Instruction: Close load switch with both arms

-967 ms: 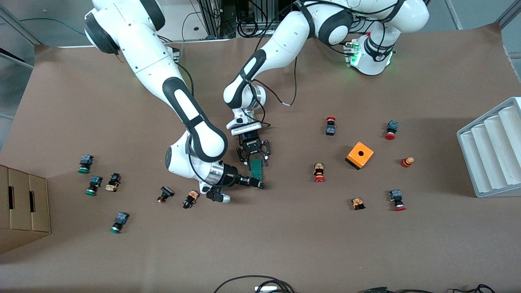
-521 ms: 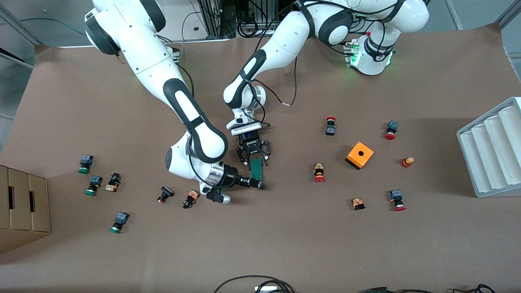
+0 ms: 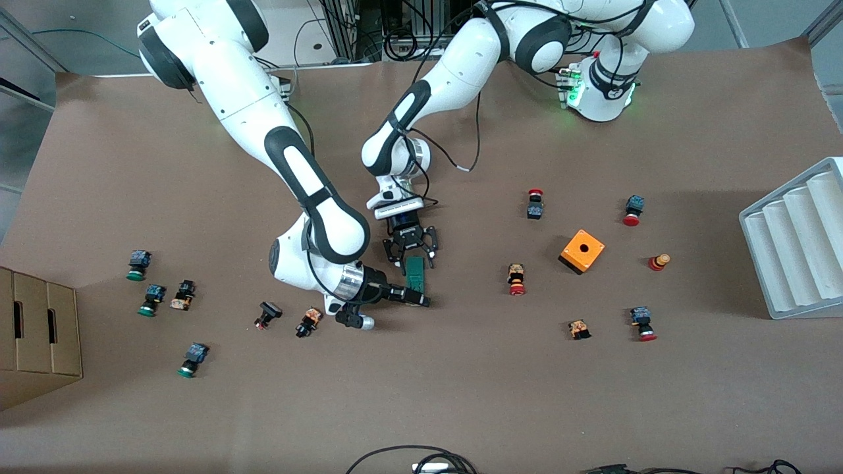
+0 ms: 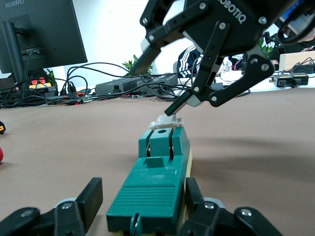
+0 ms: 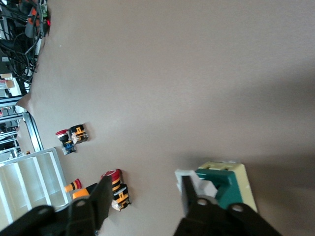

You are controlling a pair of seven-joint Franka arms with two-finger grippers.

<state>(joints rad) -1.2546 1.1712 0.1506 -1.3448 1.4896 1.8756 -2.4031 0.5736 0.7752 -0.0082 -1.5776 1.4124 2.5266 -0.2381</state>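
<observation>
The green load switch [image 3: 415,273] lies flat on the brown table, its white lever [image 4: 166,120] at the end nearer to the front camera. My left gripper [image 3: 415,262] lies low at the switch's other end. It is open, and its fingers [image 4: 93,194] flank the green body [image 4: 157,182] with a gap on one side. My right gripper [image 3: 421,299] is at the lever end, open wide. One of its fingertips [image 5: 187,184] rests against the white lever [image 5: 183,175] while the other stands well apart. The left wrist view shows the right gripper [image 4: 162,81] from the front.
An orange box [image 3: 582,251] and a red push button [image 3: 516,280] sit toward the left arm's end, with a white ribbed tray [image 3: 797,243] at that table edge. Several push buttons [image 3: 308,322] lie toward the right arm's end, beside a cardboard box [image 3: 36,336].
The right gripper's tip has shifted slightly along the table at the switch's lever end. The switch and the left arm have not visibly moved.
</observation>
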